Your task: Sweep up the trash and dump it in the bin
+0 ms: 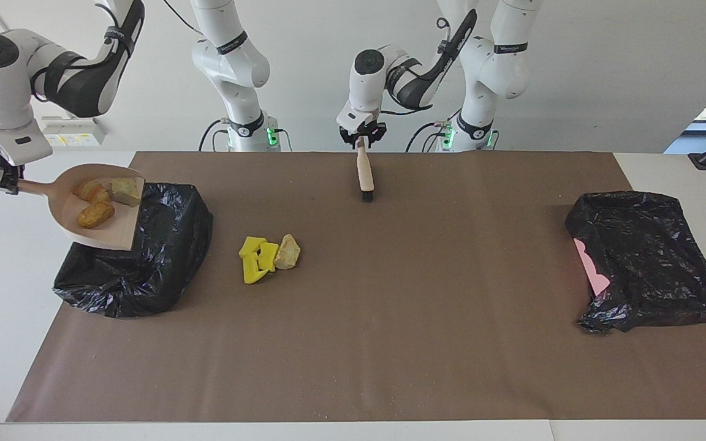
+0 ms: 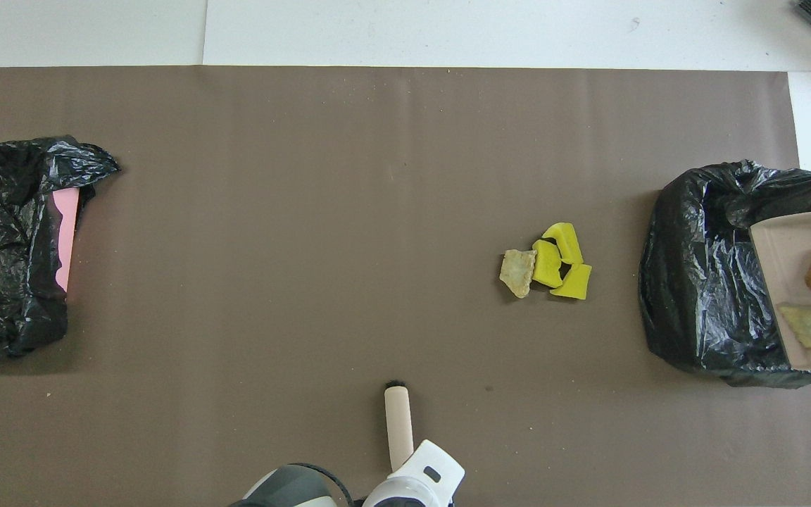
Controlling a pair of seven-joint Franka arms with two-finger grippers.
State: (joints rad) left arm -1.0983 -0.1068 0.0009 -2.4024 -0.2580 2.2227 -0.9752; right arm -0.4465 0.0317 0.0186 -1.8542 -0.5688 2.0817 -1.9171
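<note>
Trash in two lots. Three pieces riding in the dustpan [image 1: 106,234]: two orange-brown pieces [image 1: 94,214] and one pale beige chunk [image 1: 125,191]. Dustpan held by its handle in the right gripper [image 1: 5,182], jaws clenched on it, raised over the black-bagged bin [image 1: 144,269] at the right arm's end of the table, pan mouth toward the bin's middle and handle sticking out past the bin's outer edge. Roughly level, nothing spilling.

Second lot lying loose on the brown mat [image 1: 390,337], just beside that bin toward the table's middle: yellow foam wedges [image 1: 257,257] bunched together, with another beige lump [image 1: 287,252] touching them.

Brush [image 1: 364,174] near the mat's edge closest to the robots, about mid-table, bristle end pointing away from the robots. Left gripper [image 1: 362,139] at the top of the brush handle; whether clamped on it or released, cannot tell.

Second black bin [image 1: 647,257] at the left arm's end of the table, pink rim showing, well apart from everything else.
</note>
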